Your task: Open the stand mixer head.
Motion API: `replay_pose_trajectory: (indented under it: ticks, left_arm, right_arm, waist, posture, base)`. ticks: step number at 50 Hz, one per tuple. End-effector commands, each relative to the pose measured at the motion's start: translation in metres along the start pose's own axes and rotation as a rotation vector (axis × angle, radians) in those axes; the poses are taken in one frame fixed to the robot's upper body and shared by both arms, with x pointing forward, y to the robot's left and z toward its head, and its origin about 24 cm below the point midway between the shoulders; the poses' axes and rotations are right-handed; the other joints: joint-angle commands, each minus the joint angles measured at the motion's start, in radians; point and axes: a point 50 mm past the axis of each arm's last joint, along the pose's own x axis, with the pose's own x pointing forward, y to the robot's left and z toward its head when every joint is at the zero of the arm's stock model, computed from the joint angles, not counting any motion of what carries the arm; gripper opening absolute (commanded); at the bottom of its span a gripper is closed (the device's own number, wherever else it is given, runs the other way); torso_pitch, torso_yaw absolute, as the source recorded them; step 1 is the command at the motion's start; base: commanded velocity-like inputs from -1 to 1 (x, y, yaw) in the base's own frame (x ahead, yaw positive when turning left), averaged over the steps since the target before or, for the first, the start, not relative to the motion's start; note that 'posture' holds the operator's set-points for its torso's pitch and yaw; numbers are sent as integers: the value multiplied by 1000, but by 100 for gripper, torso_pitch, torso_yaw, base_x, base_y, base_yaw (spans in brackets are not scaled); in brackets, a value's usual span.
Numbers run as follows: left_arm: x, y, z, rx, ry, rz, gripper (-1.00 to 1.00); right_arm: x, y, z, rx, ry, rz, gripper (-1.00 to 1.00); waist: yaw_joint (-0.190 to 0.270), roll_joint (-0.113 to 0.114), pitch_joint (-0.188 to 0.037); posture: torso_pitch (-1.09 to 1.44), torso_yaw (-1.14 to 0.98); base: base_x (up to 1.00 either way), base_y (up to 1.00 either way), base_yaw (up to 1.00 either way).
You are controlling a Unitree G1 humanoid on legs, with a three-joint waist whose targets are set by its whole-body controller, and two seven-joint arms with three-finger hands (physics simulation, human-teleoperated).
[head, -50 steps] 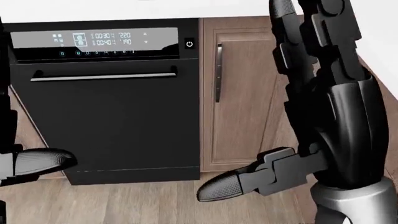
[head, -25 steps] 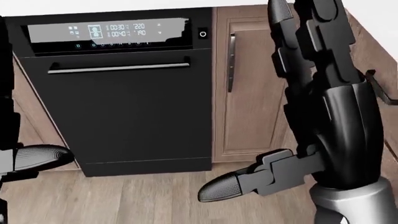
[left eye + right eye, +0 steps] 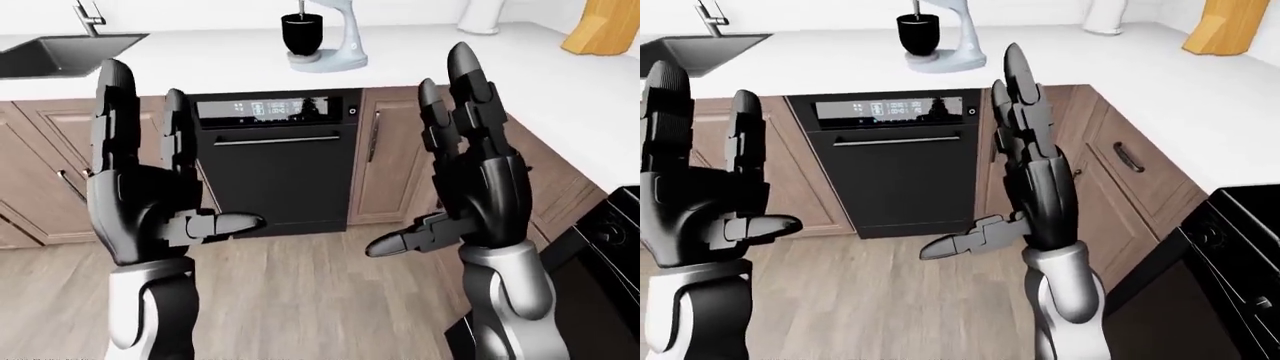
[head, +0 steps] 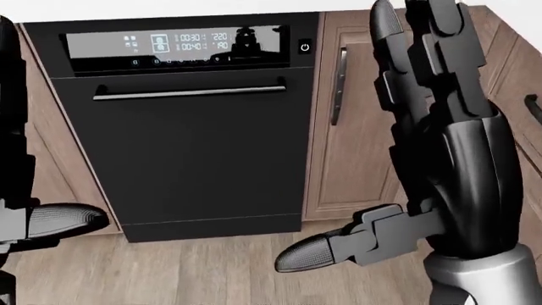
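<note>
The stand mixer [image 3: 330,41] stands on the white counter at the top of the left-eye view, pale grey-blue with a black bowl [image 3: 301,33] under its head; the top of the head is cut off by the frame edge. It also shows in the right-eye view [image 3: 940,39]. My left hand [image 3: 150,169] and my right hand [image 3: 455,161] are both raised, fingers spread upward, open and empty, far below the mixer. In the head view only my right hand [image 4: 424,140] and part of the left show.
A black dishwasher [image 3: 275,161] sits under the counter [image 3: 420,52] below the mixer, with wooden cabinets [image 3: 395,165] beside it. A sink [image 3: 60,54] is at top left. A wooden knife block [image 3: 603,26] stands top right. A black oven [image 3: 1225,285] is at lower right.
The head view has shifted: the dishwasher has slid rightward and a little up in the picture, so the camera has moved. My hands keep the same open pose.
</note>
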Motion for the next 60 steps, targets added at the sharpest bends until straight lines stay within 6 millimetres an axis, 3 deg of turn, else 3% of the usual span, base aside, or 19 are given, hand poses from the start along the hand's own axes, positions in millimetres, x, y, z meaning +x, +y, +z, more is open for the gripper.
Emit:
replay_pose_trajectory:
  ticks: [1,5,8,9,12,24,26,30,32,37,38,39,43,48,51,53,54,58,60]
  left_arm:
    - [0,-3,11,5,-67,-20,100]
    - [1,-3,12,4,-67,-19,100]
    - [1,-3,12,3,-68,-20,100]
    - [1,-2,12,2,-68,-18,100]
    - [1,-2,11,3,-68,-17,100]
    - [4,0,10,3,-69,-12,100]
    - [4,0,10,3,-68,-11,100]
    - [4,1,10,4,-69,-9,100]
    - [4,2,11,2,-70,-8,100]
    - [3,2,12,3,-71,-6,100]
    - [3,2,12,2,-71,-7,100]
    - [3,2,12,1,-72,-8,100]
    - [2,2,11,0,-70,-8,100]
    - [3,3,11,1,-70,-6,100]
    - [2,3,12,1,-70,-7,100]
    - [2,2,12,1,-70,-8,100]
    - [2,2,12,1,-69,-10,100]
    - [2,2,11,0,-69,-8,100]
    - [2,3,12,2,-69,-8,100]
  right_arm:
    - [2,4,12,7,-75,19,100]
    - [1,4,11,10,-72,21,100]
    - [1,5,11,5,-70,22,100]
    - [1,5,10,4,-67,23,100]
    - [2,5,9,11,-61,29,100]
    - [2,5,8,20,-66,40,100]
    - [2,6,9,21,-68,45,100]
    - [2,9,3,-35,-42,61,100]
    - [1,10,1,-52,-35,65,100]
    - [0,10,5,-12,-48,60,100]
    - [0,10,5,-8,-48,61,100]
    - [0,10,5,-16,-46,64,100]
    - [0,11,1,-35,-27,60,100]
    - [1,10,2,-36,-28,60,100]
    - [0,11,2,-39,-26,59,100]
    - [0,11,3,-14,-34,63,100]
    - [0,10,6,-11,-51,63,100]
    - [0,10,1,-41,-25,52,100]
    - [0,10,2,-37,-29,51,100]
  waist:
    - [1,35,-7]
    - [0,-32,1]
    - [-3,134,1]
    - [-3,54,17]
    - [13,-28,25]
    - [18,-3,-39]
    - [6,14,68]
    - [-12,33,73]
    - [-26,29,-15]
    - [-21,54,-21]
    - [-21,42,64]
    - [-15,47,70]
    - [-5,39,-16]
    - [25,-46,67]
    - [19,-49,-32]
    - [27,-79,7]
    - [18,-67,-22]
    - [6,-24,55]
    - [1,-31,0]
  posture:
    - [0,0]
    - [0,0]
    - [0,0]
    - [0,0]
    - [0,0]
    - [0,0]
    - [0,0]
    - [0,0]
    - [0,0]
    - [0,0]
    - [0,0]
    - [0,0]
    - [0,0]
    - [0,0]
    - [0,0]
    - [0,0]
    - [0,0]
    - [0,0]
    - [0,0]
  base:
    - [0,65,0]
    - [-1,69,0]
    - [0,23,0]
    - [-2,100,0]
    - [-1,47,0]
    - [4,0,0]
    - [100,0,0]
    - [75,0,0]
    - [0,0,0]
    - [20,0,0]
    - [100,0,0]
    - [100,0,0]
    - [25,0,0]
    - [71,0,0]
    - [11,0,0]
    - [0,0,0]
    - [72,0,0]
    - [67,0,0]
    - [0,0,0]
